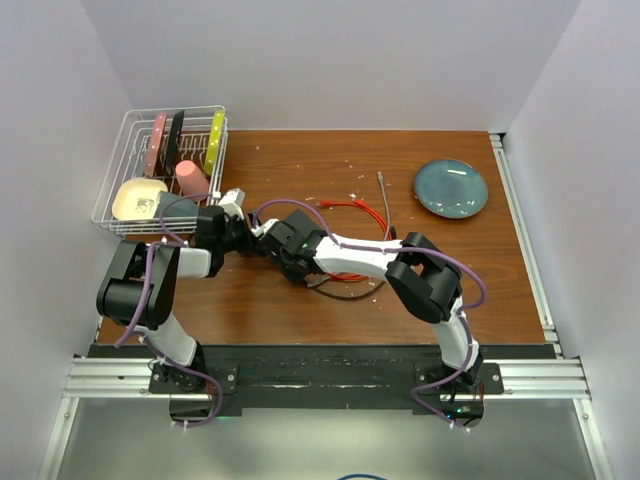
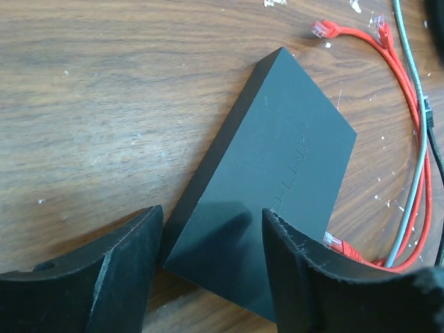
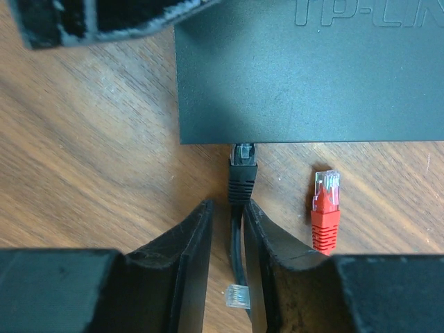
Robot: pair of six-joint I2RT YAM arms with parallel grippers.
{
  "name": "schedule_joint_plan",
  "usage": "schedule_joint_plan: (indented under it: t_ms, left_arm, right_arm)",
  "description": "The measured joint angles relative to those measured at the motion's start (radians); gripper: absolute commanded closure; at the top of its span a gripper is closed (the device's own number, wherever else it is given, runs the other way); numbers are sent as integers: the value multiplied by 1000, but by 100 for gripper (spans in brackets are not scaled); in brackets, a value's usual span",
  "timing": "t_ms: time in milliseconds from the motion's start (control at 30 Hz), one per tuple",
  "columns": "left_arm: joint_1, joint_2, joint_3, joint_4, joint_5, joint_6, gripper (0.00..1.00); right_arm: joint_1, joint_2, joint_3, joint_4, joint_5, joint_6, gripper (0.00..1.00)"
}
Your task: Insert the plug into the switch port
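We see the right tool (image 3: pixel 227 208) slightly parted, its fingers flanking the black cable (image 3: pixel 236 229) without clamping it. Just ahead of its tips the plug (image 3: pixel 242 173) sits nose-in at the switch port (image 3: pixel 243 147) in the near edge of the black box (image 3: pixel 312 69), and a loose red plug (image 3: pixel 326 208) lies on the table (image 3: pixel 90 173) beside the fingers. The left tool (image 2: pixel 211 216) stands open astride a corner of that box, gripping nothing. Just behind it the wire rack (image 1: pixel 112 215) holds a cream dish (image 1: pixel 138 198), a pink cup (image 1: pixel 190 177) and three upright pieces (image 1: pixel 176 140), pink, black and yellow-green.
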Motion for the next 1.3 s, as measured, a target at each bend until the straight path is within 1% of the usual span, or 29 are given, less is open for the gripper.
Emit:
schedule_joint_plan:
  t_ms: [167, 300, 400, 433, 533, 667, 833, 900, 967, 1167, 1300]
  left_arm:
    - [-5, 9, 31, -37, 1, 14, 34]
    - [-5, 46, 69, -37, 16, 28, 36]
    - [-5, 67, 79, -15, 32, 37, 42]
    - [-5, 72, 79, -8, 36, 38, 47]
    - [-5, 88, 79, 12, 44, 46, 53]
    - [1, 93, 72, 38, 55, 47, 58]
    - [4, 85, 35, 86, 63, 44, 63]
    - [4, 76, 18, 98, 66, 40, 63]
    - [4, 69, 6, 105, 68, 37, 64]
    - [4, 54, -13, 109, 68, 36, 64]
    - [0, 37, -30, 108, 58, 35, 65]
  right_arm:
    - [2, -3, -5, 10, 4, 0, 71]
    - [6, -3, -10, 27, 14, 5, 73]
    - [6, -3, -15, 39, 23, 9, 77]
    - [7, -5, -19, 43, 25, 10, 80]
    - [7, -9, -29, 57, 27, 19, 81]
    - [7, -17, -44, 74, 35, 29, 82]
    - [8, -34, -74, 101, 45, 34, 94]
    - [9, -46, -92, 110, 50, 34, 98]
    - [9, -52, -101, 112, 51, 32, 100]
    - [9, -53, -97, 106, 50, 16, 100]
    - [8, -40, -66, 61, 43, 4, 100]
